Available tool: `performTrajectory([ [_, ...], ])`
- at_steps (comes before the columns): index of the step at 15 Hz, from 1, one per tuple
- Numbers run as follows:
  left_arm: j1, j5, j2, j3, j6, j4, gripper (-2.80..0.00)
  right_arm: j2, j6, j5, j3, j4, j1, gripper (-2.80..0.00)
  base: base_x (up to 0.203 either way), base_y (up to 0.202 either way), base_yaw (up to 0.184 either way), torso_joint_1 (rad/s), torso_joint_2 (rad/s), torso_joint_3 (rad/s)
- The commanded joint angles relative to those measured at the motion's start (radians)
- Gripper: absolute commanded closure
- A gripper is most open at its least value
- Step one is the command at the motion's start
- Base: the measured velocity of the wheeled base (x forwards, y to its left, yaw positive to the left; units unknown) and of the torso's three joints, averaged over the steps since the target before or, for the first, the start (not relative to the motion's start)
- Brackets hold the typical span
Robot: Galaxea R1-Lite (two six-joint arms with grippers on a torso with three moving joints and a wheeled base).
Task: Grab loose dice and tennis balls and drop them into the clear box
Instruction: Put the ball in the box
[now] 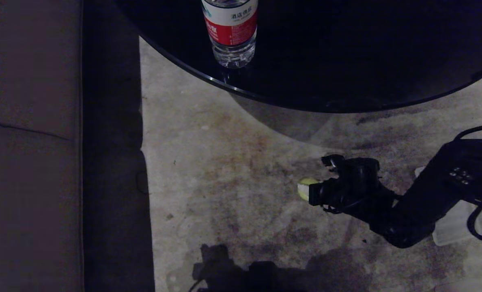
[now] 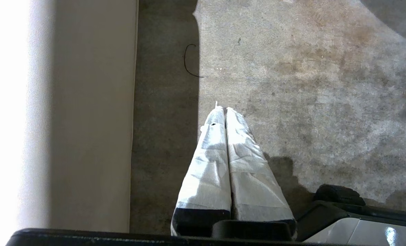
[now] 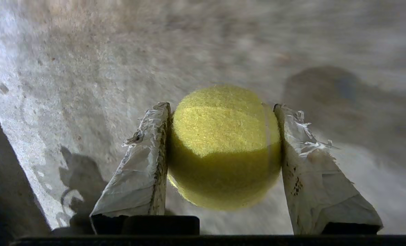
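Ball count first: one tennis ball [image 3: 223,147] is showing, and it is sitting squeezed between the two taped fingers [image 3: 138,171] of the right end effector [image 1: 308,190]. In the head view the same ball is peeking out as a small yellow-green patch at the tip of that end effector, above the stained carpet floor [image 1: 233,162]. The right arm [image 1: 419,202] is reaching in from the right side of the view, low over the carpet, near the curved edge of the dark round surface [image 1: 346,61].

One water bottle [image 1: 231,32] with a red and white label is standing upright on that surface, close to its edge. A pale translucent plastic shape [image 1: 452,227] is lying on the floor under the right arm; most of it is hidden, so what it is cannot be told. No dice are appearing in any view.

The left end effector [image 2: 225,111] is hanging over the carpet beside a beige sofa side [image 2: 93,102], its two white-wrapped fingers pressed together with nothing between them. One thin dark curl of thread [image 2: 187,59] is lying on the carpet ahead of it.
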Motion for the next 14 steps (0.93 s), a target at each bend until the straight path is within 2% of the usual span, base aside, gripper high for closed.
performTrajectory([
  [1, 0.0, 0.001, 0.0, 0.001, -0.001, 0.0, 0.0, -0.202, 0.001, -0.005, 0.097, 0.026, -0.023, 0.0, 0.0, 0.0, 0.0, 0.0, 0.0, 0.0],
  [7, 0.0, 0.001, 0.0, 0.002, -0.001, 0.0, 0.0, -0.607, 0.001, -0.039, 0.288, 0.246, -0.085, 0.0, 0.0, 0.0, 0.0, 0.0, 0.0, 0.0],
  [11, 0.0, 0.002, 0.0, 0.002, 0.0, 0.0, 0.0, -0.939, -0.001, -0.068, 0.343, 0.537, -0.157, 0.0, 0.0, 0.0, 0.0, 0.0, 0.0, 0.0],
  [14, 0.0, 0.001, 0.0, 0.002, -0.001, 0.0, 0.0, -1.185, -0.003, -0.1, 0.438, 0.721, -0.202, 0.0, 0.0, 0.0, 0.0, 0.0, 0.0, 0.0],
])
